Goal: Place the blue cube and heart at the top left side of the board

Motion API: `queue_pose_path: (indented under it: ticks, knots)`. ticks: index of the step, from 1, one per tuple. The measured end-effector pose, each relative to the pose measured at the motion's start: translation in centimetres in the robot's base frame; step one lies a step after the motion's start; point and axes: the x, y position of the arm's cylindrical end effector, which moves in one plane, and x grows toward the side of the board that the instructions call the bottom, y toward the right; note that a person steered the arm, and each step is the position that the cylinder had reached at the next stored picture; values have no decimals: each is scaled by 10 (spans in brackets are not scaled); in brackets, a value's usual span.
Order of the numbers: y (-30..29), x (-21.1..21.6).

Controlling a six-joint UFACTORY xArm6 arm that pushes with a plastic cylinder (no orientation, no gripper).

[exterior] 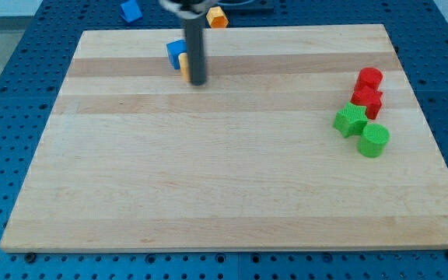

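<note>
Wooden tabletop [208, 171] is seen bearing the blue cube [176, 53] near its top left, my tip [197, 82] touching beside it; a yellow block [184, 65] is half hidden. No jawed end effector exists. Light, rigid, likely slippery; pushing square against a flat face is judged best.

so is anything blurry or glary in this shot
In the camera view the rod's top is motion-blurred, though my tip looks fairly sharp beside the blue block; the board is evenly lit with soft shadows, no strong glare.

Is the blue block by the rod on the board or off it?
On. The blue block sits on the wooden board, inside its top edge, beside my tip.
</note>
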Motion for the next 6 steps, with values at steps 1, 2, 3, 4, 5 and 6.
queue_pose_path:
  ticks: [1, 2, 3, 4, 5, 6]
  knots:
    - [-50, -10]
    - [-45, 26]
    - [25, 50]
    - [62, 38]
    - [60, 31]
    - [45, 7]
